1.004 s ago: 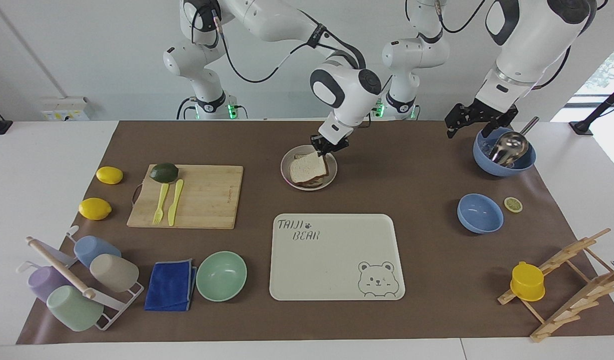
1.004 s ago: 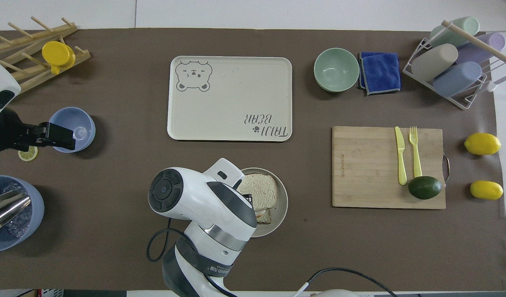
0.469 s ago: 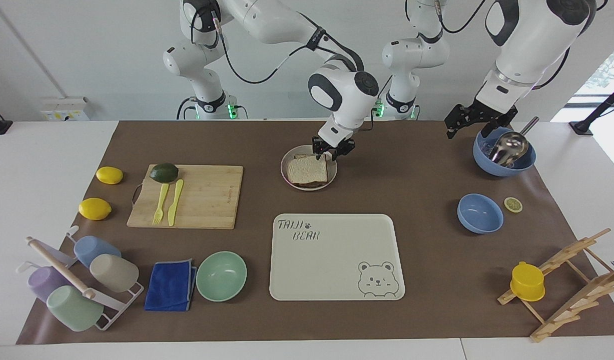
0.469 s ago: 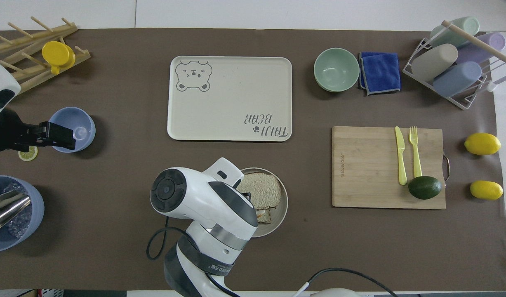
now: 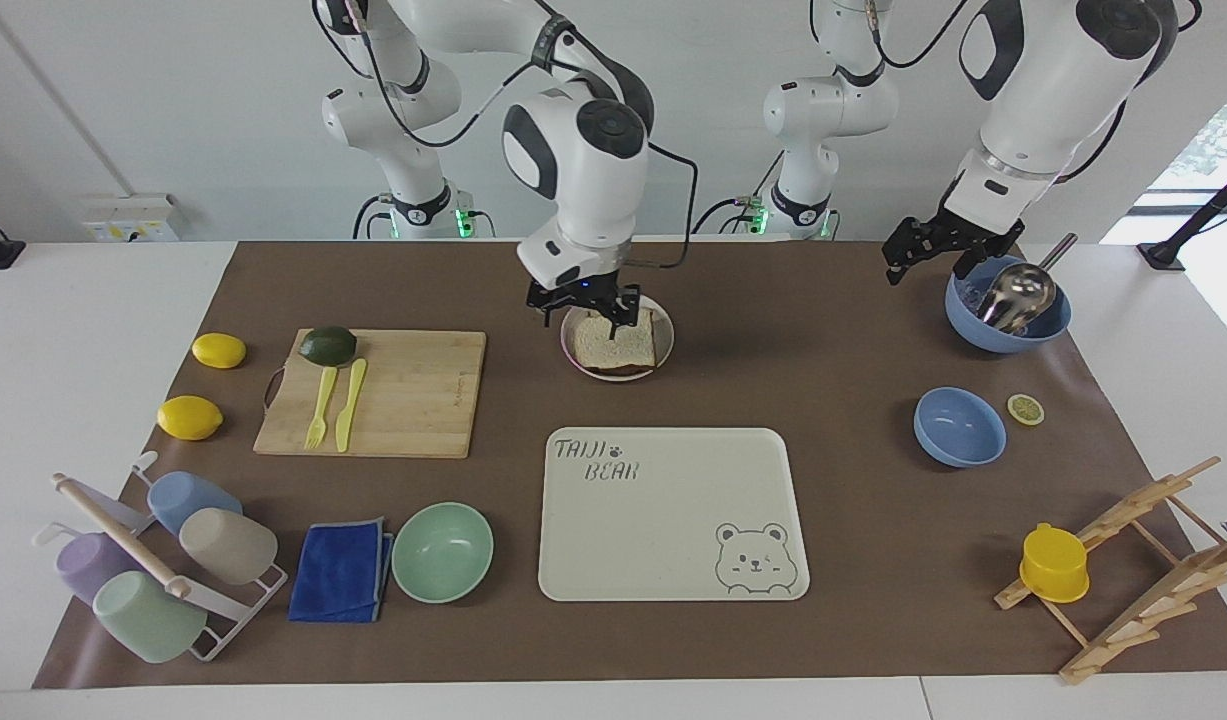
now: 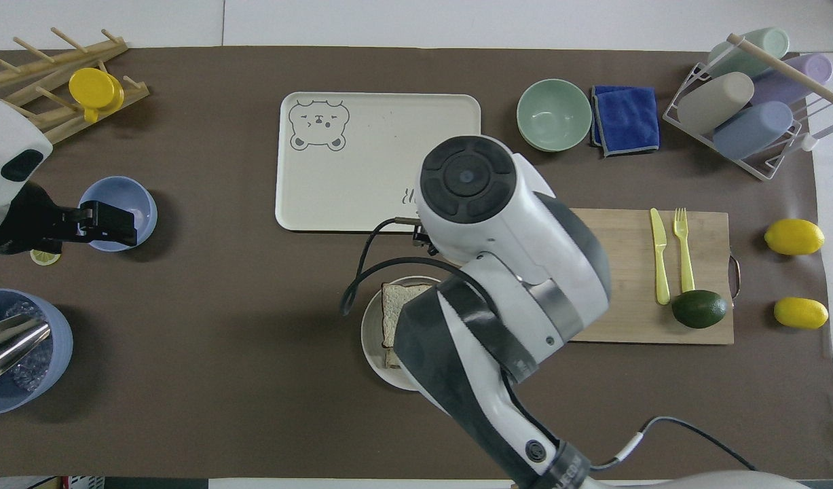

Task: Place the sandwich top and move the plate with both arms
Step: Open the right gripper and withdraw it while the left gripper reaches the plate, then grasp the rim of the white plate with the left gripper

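Small round beige plate (image 5: 569, 340) beside spread right gripper (image 5: 584, 302): stiff, shallow, slippery; best pinched at rim. Soft light-brown bread slice (image 5: 622, 343) could slide. Left gripper (image 5: 923, 250) spread too, waiting.

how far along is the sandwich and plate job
Done: the sandwich top lies flat on the stack on the plate. In hand: the right gripper, open, hangs beside the plate. The left gripper waits, open, over the blue bowl. Left: moving the plate with both arms.
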